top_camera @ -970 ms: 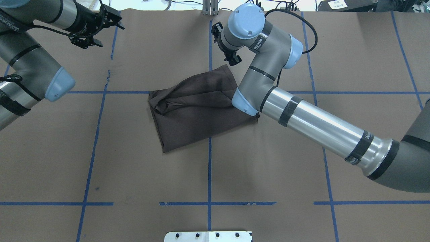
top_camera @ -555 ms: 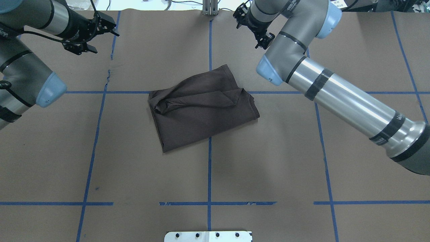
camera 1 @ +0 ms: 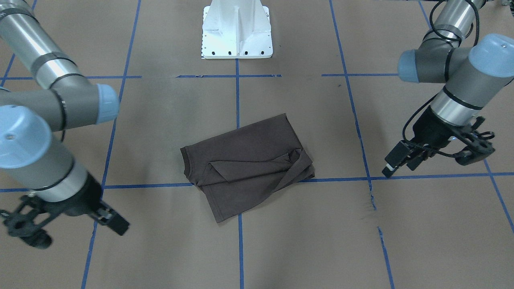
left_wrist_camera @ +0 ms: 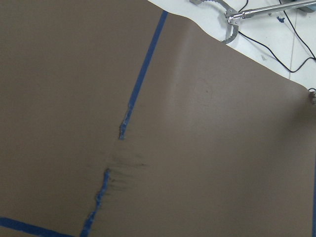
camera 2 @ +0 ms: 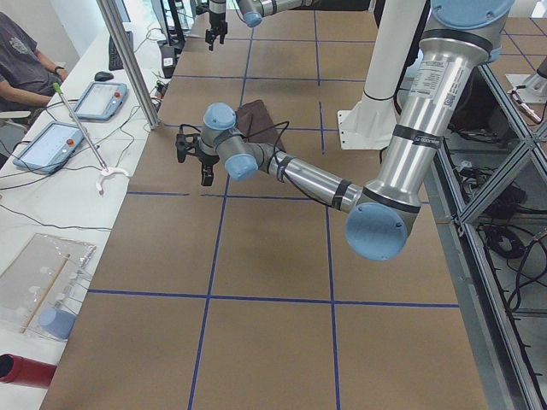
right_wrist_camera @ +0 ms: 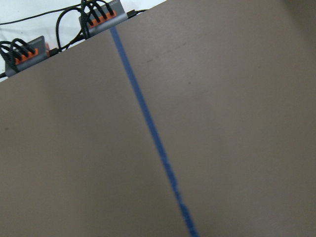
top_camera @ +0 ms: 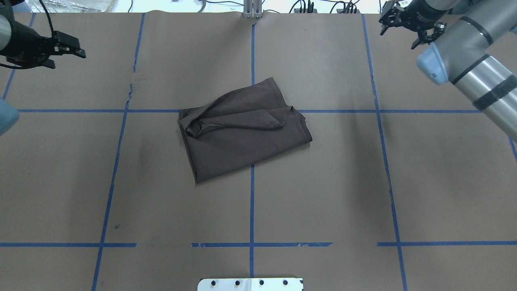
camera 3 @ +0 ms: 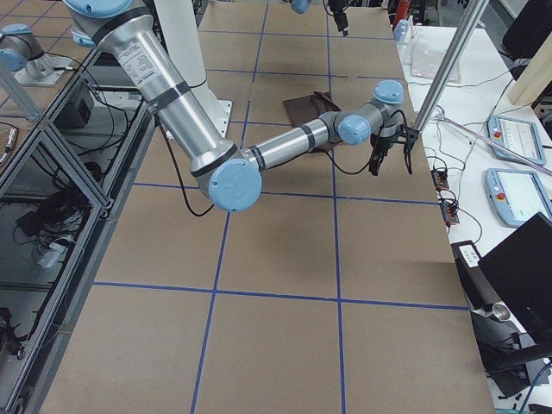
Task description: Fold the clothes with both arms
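Note:
The dark brown-grey T-shirt [top_camera: 242,131] lies folded in a slanted rectangle at the table's middle, with a loose flap bunched along its far edge. It also shows in the front-facing view [camera 1: 249,168]. Nothing touches it. My left gripper [camera 1: 473,150] hangs above bare table well off the shirt, at the far left of the table, and its jaws look open and empty. My right gripper [camera 1: 24,230] hangs equally far off at the far right, also apparently open and empty. Both wrist views show brown table and blue tape.
Blue tape lines [top_camera: 252,202] grid the brown table cover, with a torn, wrinkled stretch [top_camera: 130,87] at the far left. The white pedestal base [camera 1: 237,30] stands at the robot's edge. A seated person [camera 2: 21,55] and tablets [camera 2: 47,145] are beyond the far edge.
The right arm has swung away from the shirt's far edge to the far right corner. The left arm has drawn further left. The shirt has not moved.

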You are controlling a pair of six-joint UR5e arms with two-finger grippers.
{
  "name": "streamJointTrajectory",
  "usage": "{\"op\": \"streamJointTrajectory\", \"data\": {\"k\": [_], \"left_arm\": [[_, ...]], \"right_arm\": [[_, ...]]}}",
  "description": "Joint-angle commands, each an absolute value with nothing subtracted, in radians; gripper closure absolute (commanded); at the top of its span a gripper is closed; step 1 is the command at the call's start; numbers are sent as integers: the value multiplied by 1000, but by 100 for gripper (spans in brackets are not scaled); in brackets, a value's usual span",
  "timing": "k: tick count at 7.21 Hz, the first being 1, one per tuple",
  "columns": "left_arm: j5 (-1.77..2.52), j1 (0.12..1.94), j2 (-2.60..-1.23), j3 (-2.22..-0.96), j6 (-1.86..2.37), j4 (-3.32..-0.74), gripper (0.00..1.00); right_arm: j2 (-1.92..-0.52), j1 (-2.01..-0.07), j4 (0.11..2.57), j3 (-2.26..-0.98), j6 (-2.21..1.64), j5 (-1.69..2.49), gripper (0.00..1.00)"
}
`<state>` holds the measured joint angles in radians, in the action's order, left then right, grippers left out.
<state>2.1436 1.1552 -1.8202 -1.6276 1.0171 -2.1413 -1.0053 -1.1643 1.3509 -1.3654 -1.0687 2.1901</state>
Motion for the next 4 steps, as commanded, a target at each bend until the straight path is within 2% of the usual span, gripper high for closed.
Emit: {"op": "streamJointTrajectory", "data": {"k": [1,3,4], "left_arm": [[2205,1295,-1673,-1632,597,-2141,0],[2209,1395,-1589,-1631,224,-2093,0],[2210,1460,-1573,-1634,11,-1978,0]], "right_arm": [[-1199,-1332,1353,-1402,-596,2306,0],[-1390,-1441,1389,-1437,-152,2318,0],[-1446,-1480,1461,-1483,-30,2322,0]]}}
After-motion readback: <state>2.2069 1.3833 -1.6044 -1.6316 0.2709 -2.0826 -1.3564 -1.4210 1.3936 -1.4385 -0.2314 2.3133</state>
